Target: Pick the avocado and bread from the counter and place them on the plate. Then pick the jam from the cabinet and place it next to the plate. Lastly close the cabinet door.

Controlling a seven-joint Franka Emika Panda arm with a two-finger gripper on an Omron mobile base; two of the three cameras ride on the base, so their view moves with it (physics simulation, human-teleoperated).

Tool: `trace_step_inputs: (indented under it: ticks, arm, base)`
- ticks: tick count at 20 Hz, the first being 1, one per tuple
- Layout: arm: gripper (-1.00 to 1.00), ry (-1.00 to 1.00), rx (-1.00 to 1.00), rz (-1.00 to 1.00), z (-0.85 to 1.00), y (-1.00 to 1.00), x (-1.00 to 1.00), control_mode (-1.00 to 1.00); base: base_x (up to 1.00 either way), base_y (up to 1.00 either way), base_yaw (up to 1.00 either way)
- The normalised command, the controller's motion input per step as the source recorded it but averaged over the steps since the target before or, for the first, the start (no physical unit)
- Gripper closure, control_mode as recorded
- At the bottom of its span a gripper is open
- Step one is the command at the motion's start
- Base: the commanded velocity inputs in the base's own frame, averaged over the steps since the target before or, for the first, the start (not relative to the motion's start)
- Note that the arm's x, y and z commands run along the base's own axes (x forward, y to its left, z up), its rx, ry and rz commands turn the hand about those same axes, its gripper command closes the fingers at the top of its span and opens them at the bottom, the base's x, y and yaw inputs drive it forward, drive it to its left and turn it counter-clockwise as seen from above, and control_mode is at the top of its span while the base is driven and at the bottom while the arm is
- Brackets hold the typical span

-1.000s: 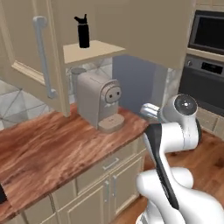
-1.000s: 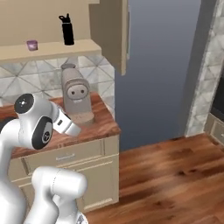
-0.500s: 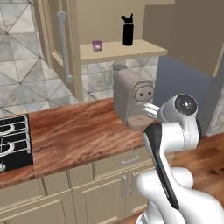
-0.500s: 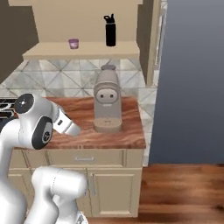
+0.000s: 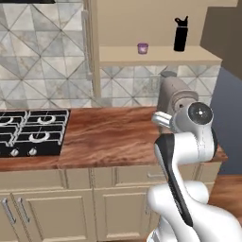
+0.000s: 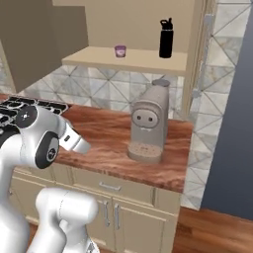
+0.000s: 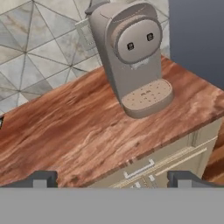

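A stove (image 5: 28,132) sits at the left of the wooden counter (image 5: 113,137), a coffee machine (image 7: 133,57) at the right. Above, a small purple jar (image 5: 142,47), probably the jam, looks light, rigid and best gripped around its sides. The gripper (image 7: 113,178) is wide open, empty.

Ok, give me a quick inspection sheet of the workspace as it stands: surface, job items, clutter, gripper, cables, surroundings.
Surface: the counter is reddish-brown wood grain over beige base cupboards; a black stovetop is set into it at the left.
Job's things: a small purple jar, possibly the jam, stands on the open shelf; avocado, bread and plate: nothing seen.
Clutter: a grey coffee machine stands upright on the counter; a black bottle stands on the shelf to the right of the jar.
Gripper: gripper open, holding nothing, facing the coffee machine.
Cables: nothing seen.
Surroundings: tiled backsplash, an open cabinet door.
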Motion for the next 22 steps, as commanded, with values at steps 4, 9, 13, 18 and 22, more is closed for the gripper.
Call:
trace_step_inputs:
  ticks: [4, 9, 13, 18, 22]
  arm:
    - [-1.0, 0.0, 0.0, 0.0, 0.0, 0.0, 0.0, 1.0]
    - [-1.0, 0.0, 0.0, 0.0, 0.0, 0.0, 0.0, 1.0]
    - [-1.0, 0.0, 0.0, 0.0, 0.0, 0.0, 0.0, 1.0]
    - [-1.0, 0.0, 0.0, 0.0, 0.0, 0.0, 0.0, 1.0]
    - [-1.0, 0.0, 0.0, 0.0, 0.0, 0.0, 0.0, 1.0]
  base:
    - [0.52, -0.47, 0.31]
    - [0.67, -0.28, 0.07]
    - [0.59, -0.18, 0.0]
    - [0.2, -0.04, 0.0]
    - [0.01, 0.0, 0.0]
